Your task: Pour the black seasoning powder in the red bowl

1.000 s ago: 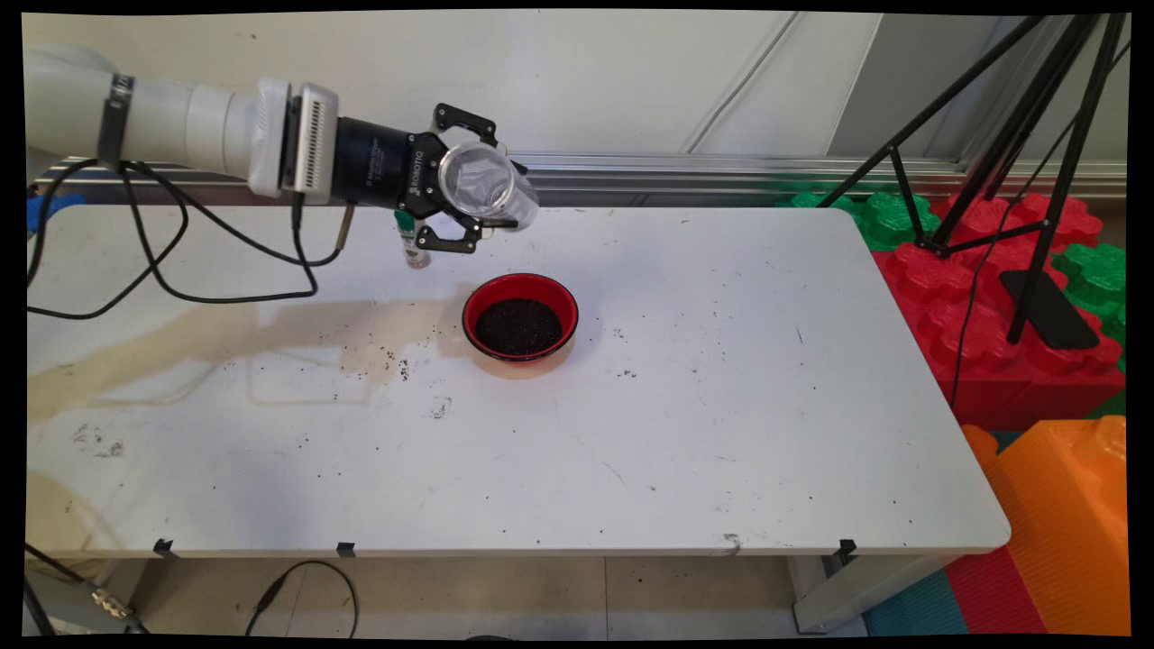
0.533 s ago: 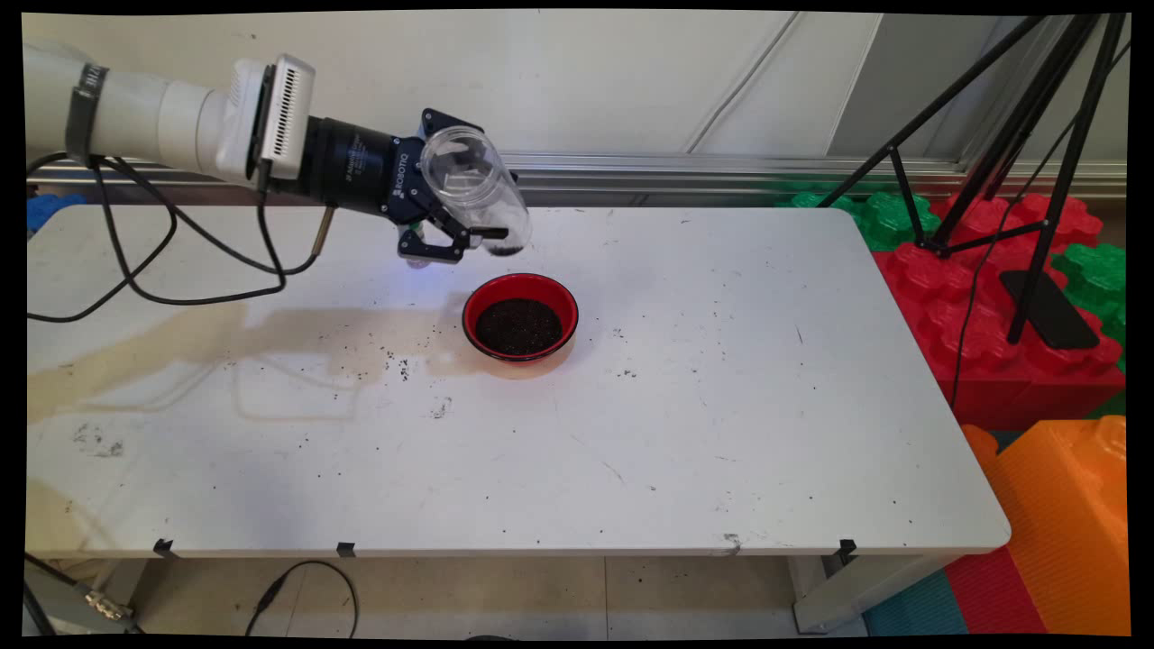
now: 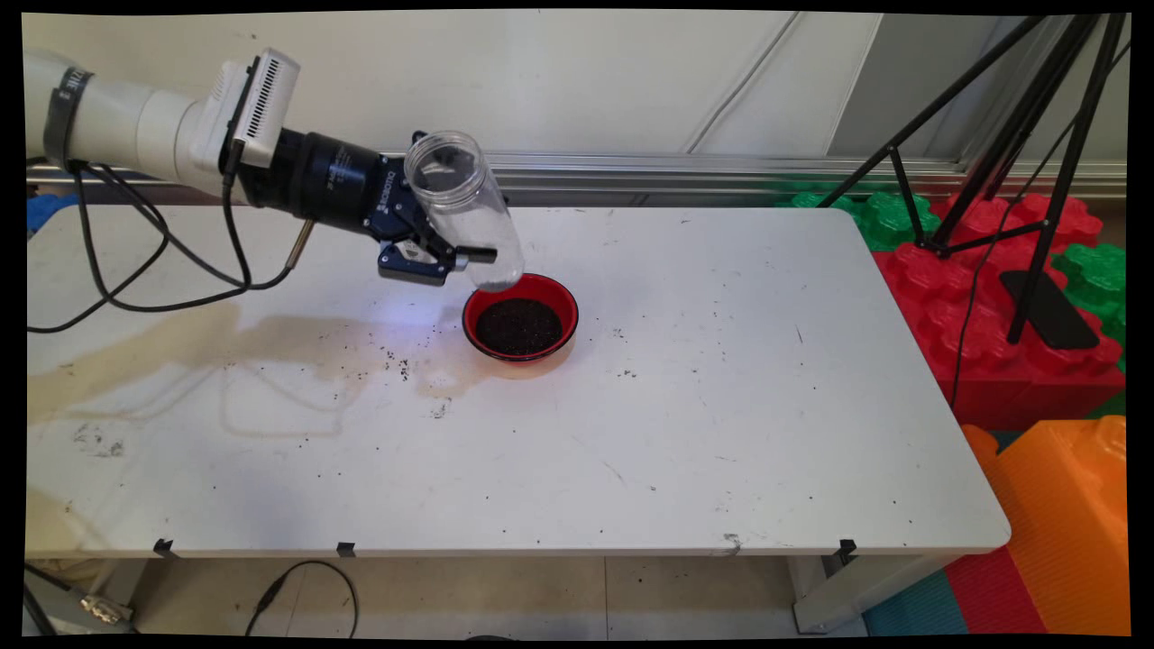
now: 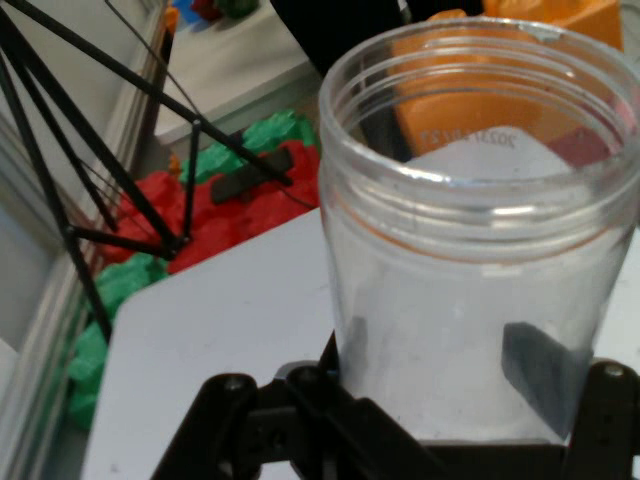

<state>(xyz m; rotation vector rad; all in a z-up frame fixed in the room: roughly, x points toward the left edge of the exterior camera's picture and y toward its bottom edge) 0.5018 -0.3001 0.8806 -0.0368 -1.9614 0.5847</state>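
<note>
A white table [image 3: 685, 424] fills most of the frame, its surface scuffed, stained tan at the left and dotted with dark specks. Past its right edge stand big plastic blocks [image 3: 1019, 297] in red, green and orange, with the black legs of a tripod [image 3: 1037, 135] rising over them. From the upper left a white robot arm [image 3: 135, 135] reaches in, black cables [image 3: 135, 270] looping below it. Its black gripper [image 3: 444, 248] is closed around a clear plastic jar [image 3: 464, 207] — in the hand view the dark finger pads [image 4: 535, 370] press through the jar's see-through wall. The jar is held above the table, mouth up and tilted, its base just over the upper-left rim of a red bowl [image 3: 521, 317] near the frame's centre; it looks empty, though the view is not decisive. The bowl holds dark, grainy material [image 3: 518, 326].
</note>
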